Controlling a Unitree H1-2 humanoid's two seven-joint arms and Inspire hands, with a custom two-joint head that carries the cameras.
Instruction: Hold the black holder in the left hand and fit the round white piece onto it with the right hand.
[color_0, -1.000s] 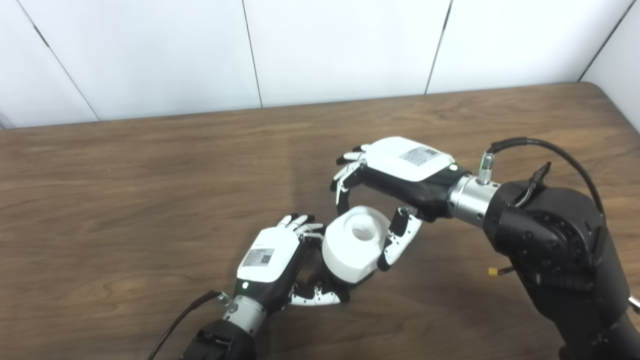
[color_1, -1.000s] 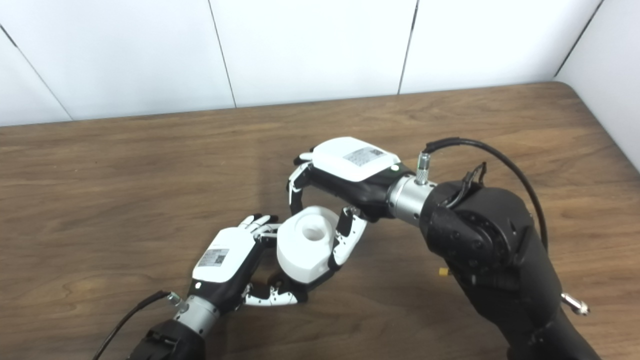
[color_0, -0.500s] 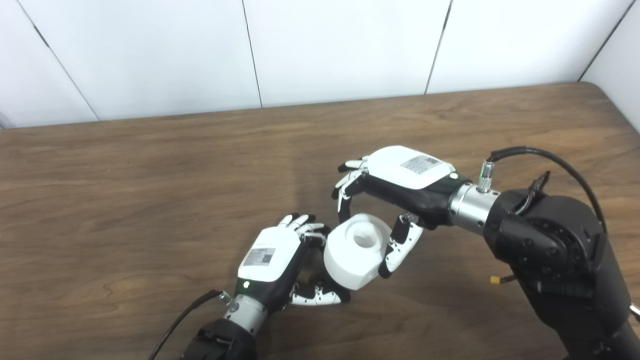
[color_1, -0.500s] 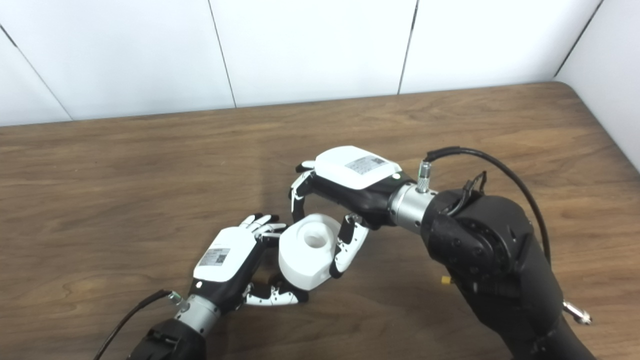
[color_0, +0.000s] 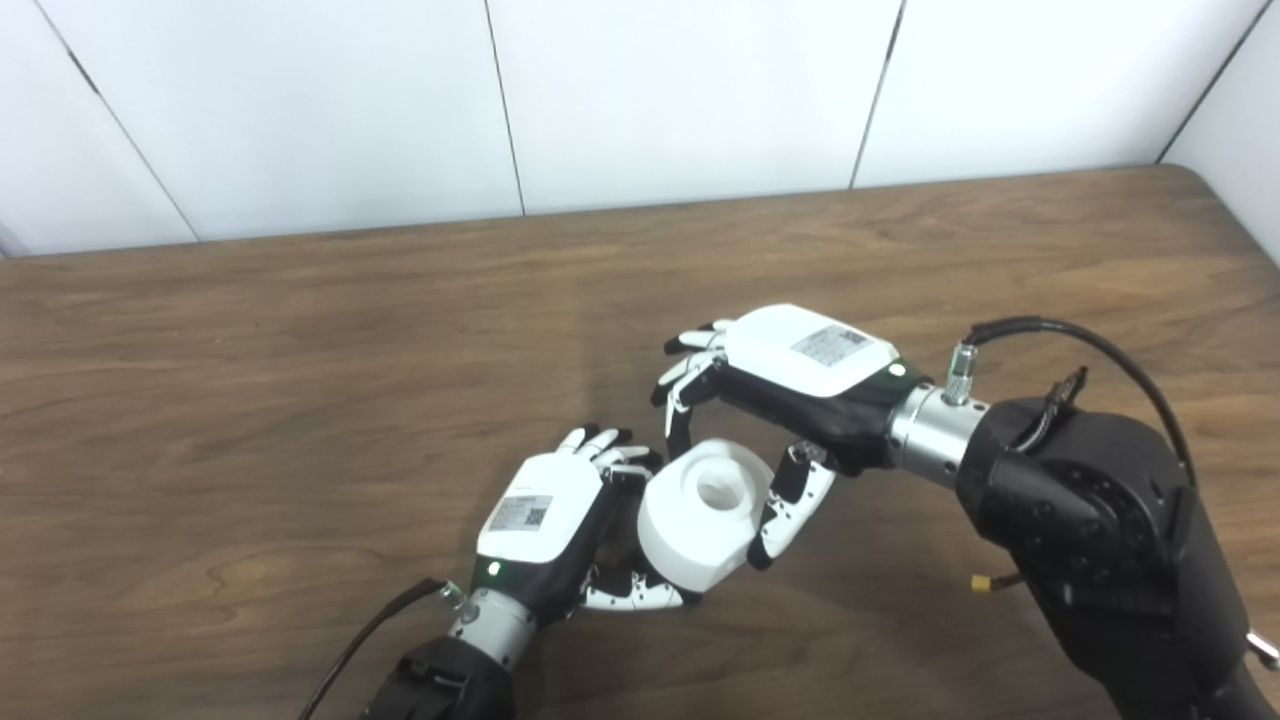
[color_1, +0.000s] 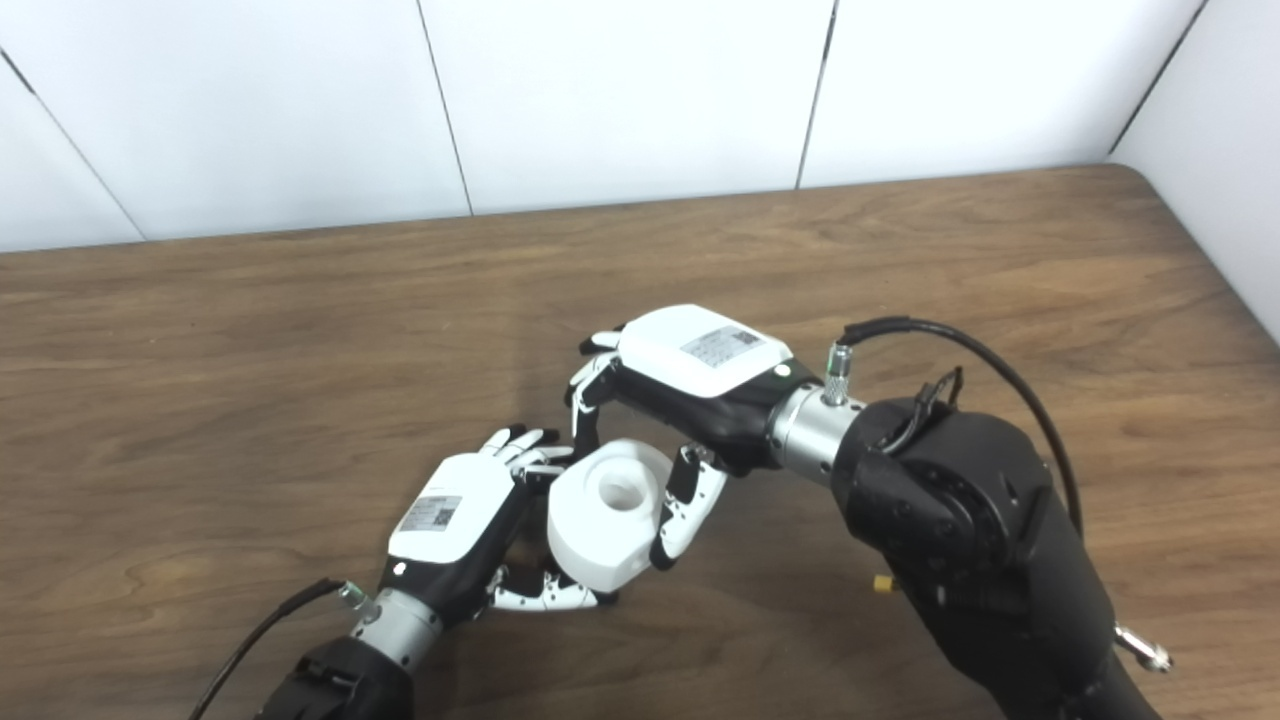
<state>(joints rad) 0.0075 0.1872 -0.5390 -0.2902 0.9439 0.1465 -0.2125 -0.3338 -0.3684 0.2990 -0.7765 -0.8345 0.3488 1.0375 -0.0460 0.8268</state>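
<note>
**Observer:** What has just changed?

**Operator:** Over the last second my right hand (color_0: 770, 400) has come down and a little to the left, carrying the round white piece (color_0: 703, 511) with it. Its fingers and thumb are closed around the piece's far and right sides. The piece now sits pressed against my left hand (color_0: 560, 520), low over the wooden table (color_0: 250, 380), near its middle.

**Observer:** And the black holder?

**Operator:** I cannot see it clearly. My left hand is curled around something dark hidden under and behind the white piece, which I take to be the holder. I judge the piece is being seated, but whether it is fully home I cannot tell.

**Observer:** Anything in the way?

**Operator:** Nothing else lies on the table. White wall panels (color_0: 690, 90) stand at the far edge. The crowding is my own: the left fingers (color_0: 640, 596) wrap close under the piece, where it could pinch them.
</note>
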